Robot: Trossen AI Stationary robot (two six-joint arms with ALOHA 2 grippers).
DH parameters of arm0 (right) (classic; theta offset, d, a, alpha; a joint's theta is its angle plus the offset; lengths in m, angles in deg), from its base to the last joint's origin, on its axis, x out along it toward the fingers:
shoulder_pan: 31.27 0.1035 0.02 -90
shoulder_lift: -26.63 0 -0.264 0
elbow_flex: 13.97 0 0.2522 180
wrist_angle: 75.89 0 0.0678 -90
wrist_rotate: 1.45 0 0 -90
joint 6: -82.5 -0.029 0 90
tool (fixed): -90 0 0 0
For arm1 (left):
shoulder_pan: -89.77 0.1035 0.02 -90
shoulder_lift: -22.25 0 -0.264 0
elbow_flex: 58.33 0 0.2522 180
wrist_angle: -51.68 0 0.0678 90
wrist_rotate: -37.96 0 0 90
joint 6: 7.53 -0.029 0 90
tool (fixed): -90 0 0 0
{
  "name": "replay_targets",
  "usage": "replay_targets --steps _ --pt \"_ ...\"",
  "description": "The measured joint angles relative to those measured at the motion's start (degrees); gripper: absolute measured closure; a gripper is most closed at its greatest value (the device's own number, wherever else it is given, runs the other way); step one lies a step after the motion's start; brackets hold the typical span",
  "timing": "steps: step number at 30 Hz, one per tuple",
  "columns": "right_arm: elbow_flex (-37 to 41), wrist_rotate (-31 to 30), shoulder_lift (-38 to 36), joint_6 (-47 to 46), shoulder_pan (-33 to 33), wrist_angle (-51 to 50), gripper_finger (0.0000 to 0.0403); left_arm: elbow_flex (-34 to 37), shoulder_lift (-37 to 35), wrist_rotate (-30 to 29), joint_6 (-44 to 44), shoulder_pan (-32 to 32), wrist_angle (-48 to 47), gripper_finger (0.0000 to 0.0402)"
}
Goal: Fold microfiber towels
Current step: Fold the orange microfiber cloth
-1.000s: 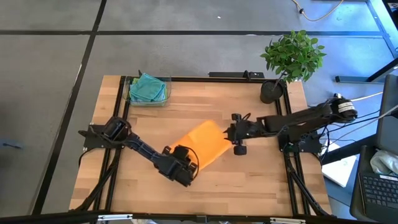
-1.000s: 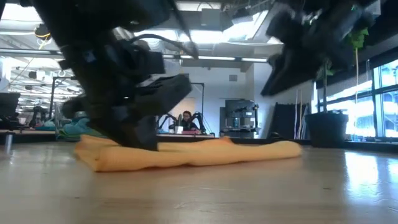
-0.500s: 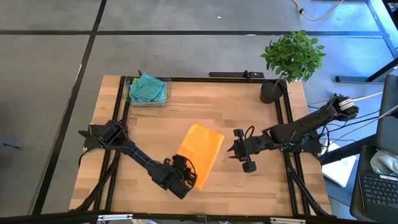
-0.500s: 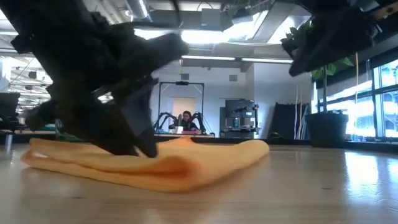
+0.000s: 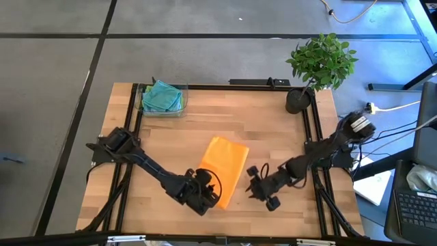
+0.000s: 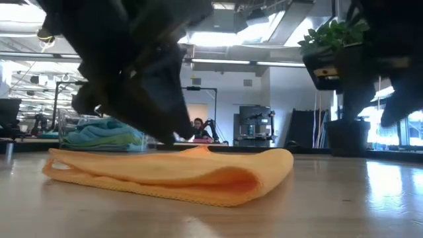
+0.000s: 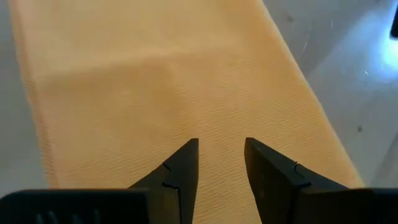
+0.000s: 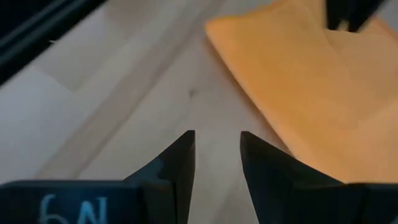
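- Here, the orange towel (image 5: 222, 169) lies folded on the wooden counter (image 5: 273, 130), a little toward the front of its middle, its long side running slightly aslant front to back.
- In the low view the orange towel (image 6: 178, 173) shows as a doubled layer, its rounded fold facing right and its open edges to the left.
- The left tool (image 5: 205, 196) sits over the front end of that towel; in the left wrist view its two dark fingers (image 7: 180, 171) stand a small gap apart above the orange cloth (image 7: 155, 81), with nothing pinched between them.
- The right tool (image 5: 256, 188) is over bare wood just to the right of the towel, apart from it.
- In the right wrist view its fingers (image 8: 177, 158) likewise stand slightly apart and empty over the counter, the towel's corner (image 8: 305, 81) ahead of them.
- More towels, teal and light blue, sit stacked in a clear bin (image 5: 162, 98) at the back left corner of the counter.
- A potted plant (image 5: 319, 65) stands at the back right corner.
- In the low view, a person (image 6: 197, 129) sits far off in the room behind.
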Motion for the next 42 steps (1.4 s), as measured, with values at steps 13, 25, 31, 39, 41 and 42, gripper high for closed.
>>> replay_targets --steps 13,25,31,39,41,42 --pt "-5.1 -2.5 4.6 -4.8 2.7 6.5 0.0273 0.0 -2.6 -2.6 7.2 -5.7 -12.8 0.0278" --pt "-5.4 -4.7 9.6 -1.8 4.6 13.0 0.0263 -0.1 -1.2 -4.5 -3.8 -8.2 -12.0 0.0278" --pt "-5.4 -4.7 9.7 -1.8 4.6 13.2 0.0209 -0.1 2.3 -1.3 -3.0 -8.2 -8.3 0.0278" --pt "-5.4 -4.0 9.7 -1.0 4.6 12.8 0.0178 -0.1 4.0 0.6 -7.0 -8.2 1.0 0.0278" --pt "-5.4 -4.0 9.7 0.5 4.6 12.3 0.0179 -0.1 4.0 1.0 -7.0 -8.0 1.8 0.0278" --pt "-5.3 -4.2 9.7 1.5 4.6 12.3 0.0181 -0.1 4.0 1.1 -7.0 -8.0 2.2 0.0278"
